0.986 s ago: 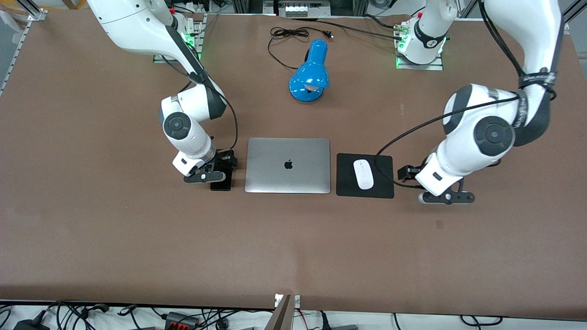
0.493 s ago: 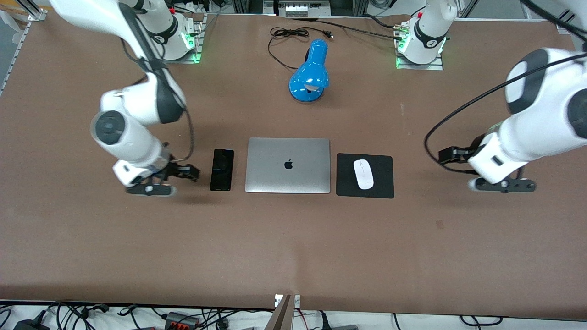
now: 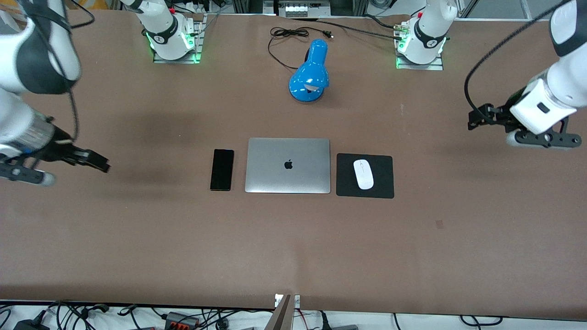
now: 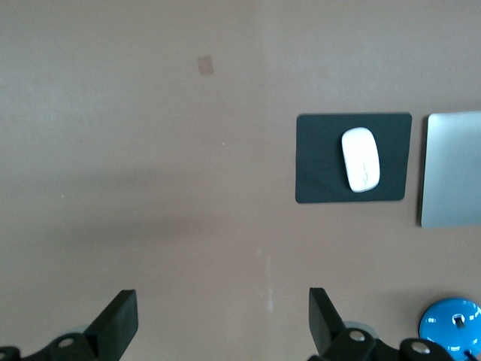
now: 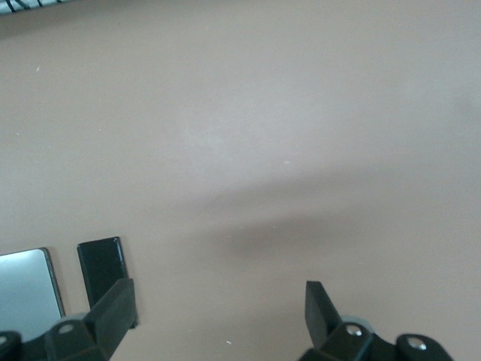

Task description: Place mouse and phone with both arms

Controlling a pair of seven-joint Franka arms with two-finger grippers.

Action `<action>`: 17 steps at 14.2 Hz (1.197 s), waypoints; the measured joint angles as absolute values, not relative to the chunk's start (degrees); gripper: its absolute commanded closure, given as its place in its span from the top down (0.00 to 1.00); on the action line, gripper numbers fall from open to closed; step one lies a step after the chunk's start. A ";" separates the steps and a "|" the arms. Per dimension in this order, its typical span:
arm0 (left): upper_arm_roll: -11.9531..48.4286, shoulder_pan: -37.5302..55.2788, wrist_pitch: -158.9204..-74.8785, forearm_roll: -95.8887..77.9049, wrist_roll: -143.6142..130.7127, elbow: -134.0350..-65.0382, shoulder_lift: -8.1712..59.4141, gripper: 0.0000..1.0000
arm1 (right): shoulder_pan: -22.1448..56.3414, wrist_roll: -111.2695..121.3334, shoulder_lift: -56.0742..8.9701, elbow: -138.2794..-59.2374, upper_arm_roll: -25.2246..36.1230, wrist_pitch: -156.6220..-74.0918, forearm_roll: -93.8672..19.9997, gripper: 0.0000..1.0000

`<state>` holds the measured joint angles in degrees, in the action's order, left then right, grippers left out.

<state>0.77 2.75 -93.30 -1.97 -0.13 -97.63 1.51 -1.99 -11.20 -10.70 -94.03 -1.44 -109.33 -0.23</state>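
Note:
The black phone (image 3: 222, 169) lies flat on the table beside the laptop, toward the right arm's end. It also shows in the right wrist view (image 5: 101, 271). The white mouse (image 3: 363, 174) lies on the black mouse pad (image 3: 383, 181) beside the laptop, toward the left arm's end; the left wrist view shows the mouse (image 4: 361, 159) on the pad (image 4: 316, 180). My right gripper (image 3: 94, 161) is open and empty, up over bare table near the right arm's end. My left gripper (image 3: 473, 121) is open and empty, over bare table near the left arm's end.
A closed silver laptop (image 3: 288, 165) lies between the phone and the pad. A blue desk lamp (image 3: 309, 73) with a black cord lies farther from the front camera than the laptop. The brown table (image 3: 293, 247) is bare nearer the front camera.
Both grippers have moved outward from the phone and the pad toward their own ends of the table. The phone and mouse stay where they lay.

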 measured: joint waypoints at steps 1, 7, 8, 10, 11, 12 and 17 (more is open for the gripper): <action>0.76 2.79 -93.34 -1.89 0.28 -98.51 0.86 1.00 | -3.04 -9.92 -9.77 -93.42 -1.44 -108.49 0.26 1.00; 0.12 2.04 -93.89 -1.76 1.02 -99.07 0.87 1.00 | -5.18 -8.74 -6.06 -91.06 -1.31 -98.16 1.31 1.00; 0.10 1.99 -94.02 -1.76 1.07 -99.07 0.87 1.00 | -5.21 -8.74 -6.06 -90.07 -1.26 -96.37 1.32 1.00; 0.10 1.97 -94.16 -1.76 1.10 -99.07 0.87 1.00 | -5.17 -8.12 -6.07 -89.24 -1.28 -95.23 1.32 1.00; 0.10 1.97 -94.19 -1.76 1.10 -99.07 0.87 1.00 | -5.15 -7.18 -6.08 -89.16 -1.30 -95.14 1.32 1.00; 0.10 1.97 -94.21 -1.76 1.11 -99.07 0.87 1.00 | -5.14 -6.08 -6.08 -89.15 -1.30 -95.08 1.32 1.00; 0.12 1.98 -94.23 -1.76 1.16 -99.04 0.87 1.00 | -5.05 -5.34 -6.06 -89.05 -1.57 -92.68 1.32 1.00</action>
